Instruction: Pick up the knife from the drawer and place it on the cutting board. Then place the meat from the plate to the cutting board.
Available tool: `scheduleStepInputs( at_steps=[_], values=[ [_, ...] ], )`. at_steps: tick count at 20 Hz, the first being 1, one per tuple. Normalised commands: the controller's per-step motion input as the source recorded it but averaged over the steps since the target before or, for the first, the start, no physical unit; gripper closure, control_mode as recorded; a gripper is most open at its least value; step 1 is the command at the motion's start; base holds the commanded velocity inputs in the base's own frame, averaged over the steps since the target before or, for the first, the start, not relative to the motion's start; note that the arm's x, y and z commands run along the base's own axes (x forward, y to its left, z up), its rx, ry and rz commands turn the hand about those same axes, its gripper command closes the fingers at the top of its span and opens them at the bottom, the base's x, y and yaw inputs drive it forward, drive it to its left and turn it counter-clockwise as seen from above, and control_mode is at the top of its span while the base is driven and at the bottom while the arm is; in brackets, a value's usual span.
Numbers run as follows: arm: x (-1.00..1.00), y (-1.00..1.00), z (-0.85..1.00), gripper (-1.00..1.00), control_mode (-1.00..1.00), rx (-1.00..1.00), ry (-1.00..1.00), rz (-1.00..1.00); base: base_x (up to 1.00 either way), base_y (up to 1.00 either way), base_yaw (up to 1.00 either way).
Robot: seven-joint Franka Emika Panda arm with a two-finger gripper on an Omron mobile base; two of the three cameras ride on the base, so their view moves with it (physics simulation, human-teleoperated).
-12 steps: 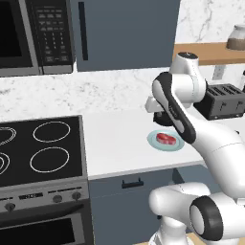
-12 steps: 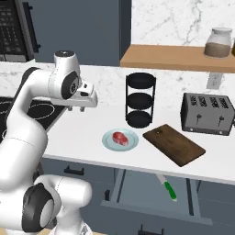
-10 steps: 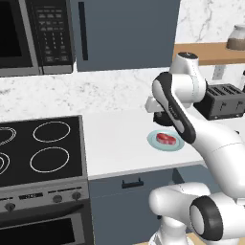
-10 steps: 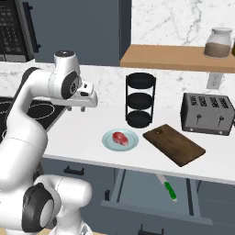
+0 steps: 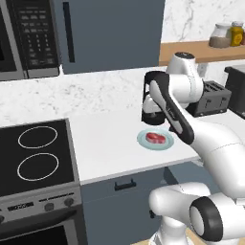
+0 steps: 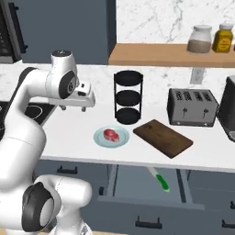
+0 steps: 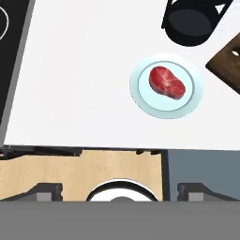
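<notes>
The cutting board is cut off by the hand view's right edge. In the left base view, the toaster is partly hidden by the arm.

the knife, green-handled with a pale blade, lies in the open blue-grey drawer under the counter, handle toward the front. the dark brown cutting board lies flat and bare on the counter, skewed, at 3 o'clock from the round light blue-green plate. the red, pale-edged meat rests flat at the plate's centre.
</notes>
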Motion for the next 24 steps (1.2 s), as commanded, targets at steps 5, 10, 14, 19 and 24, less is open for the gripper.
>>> scheduleStepInputs(
  at_steps=[5,10,14,19,24],
  values=[
    [0.0,0.0,0.0,-1.0,1.0,0.0,0.0,0.0,-0.13,0.3,-0.41],
    [0.0,0.0,0.0,-1.0,1.0,0.0,0.0,0.0,0.0,0.52,-0.35],
    [0.0,0.0,0.0,-1.0,1.0,0.0,0.0,0.0,-0.07,0.23,-0.46],
    [0.0,0.0,0.0,-1.0,1.0,0.0,0.0,0.0,-0.04,0.09,-0.58],
    [0.0,0.0,0.0,-1.0,1.0,0.0,0.0,0.0,-0.04,0.56,-0.61]
  ],
)
